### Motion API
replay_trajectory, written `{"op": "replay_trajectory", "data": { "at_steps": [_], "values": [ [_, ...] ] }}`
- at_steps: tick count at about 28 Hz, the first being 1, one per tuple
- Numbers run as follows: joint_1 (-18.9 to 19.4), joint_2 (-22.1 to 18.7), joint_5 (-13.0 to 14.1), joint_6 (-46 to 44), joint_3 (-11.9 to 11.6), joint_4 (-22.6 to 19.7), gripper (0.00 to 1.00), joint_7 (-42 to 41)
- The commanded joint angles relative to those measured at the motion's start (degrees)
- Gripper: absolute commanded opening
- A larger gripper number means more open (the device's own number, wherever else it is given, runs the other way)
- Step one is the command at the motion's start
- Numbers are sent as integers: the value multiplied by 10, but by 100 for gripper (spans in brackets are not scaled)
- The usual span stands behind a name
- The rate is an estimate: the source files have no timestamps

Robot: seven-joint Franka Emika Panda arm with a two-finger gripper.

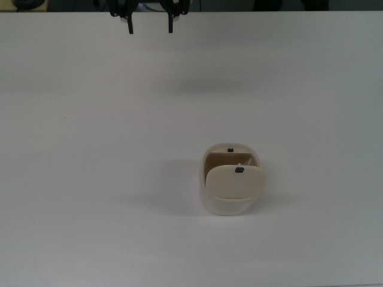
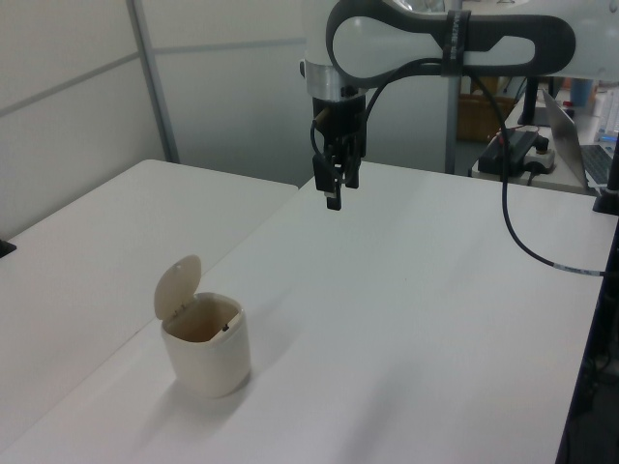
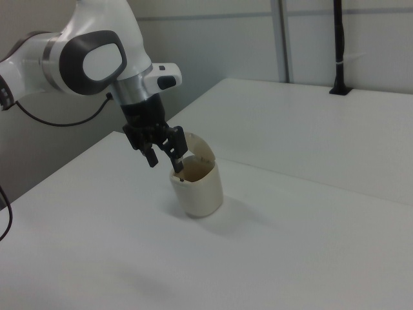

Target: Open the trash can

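Cream-white, the trash can (image 1: 230, 179) stands on the white table (image 1: 90, 149) with its beige flip lid (image 2: 178, 287) raised. Well apart from it, the gripper (image 1: 149, 26) hangs above the table's far edge in the top view, fingers spread wide.

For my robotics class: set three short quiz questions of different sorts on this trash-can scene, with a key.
1. True or false: the lid of the trash can is shut flat.
2. Multiple choice: the gripper is (A) gripping the lid, (B) held in the air away from the can, fingers apart, (C) inside the can.
3. Fill in: in the top view, the gripper sits near the ____ edge of the table.

Key: 1 false, the lid stands raised and the can's inside shows. 2 B. 3 upper.
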Motion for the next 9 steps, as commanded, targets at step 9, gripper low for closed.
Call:
{"op": "replay_trajectory", "data": {
  "at_steps": [9],
  "values": [
    [3, -10, 0, -32, -2, -6, 100, -7]
  ]
}}
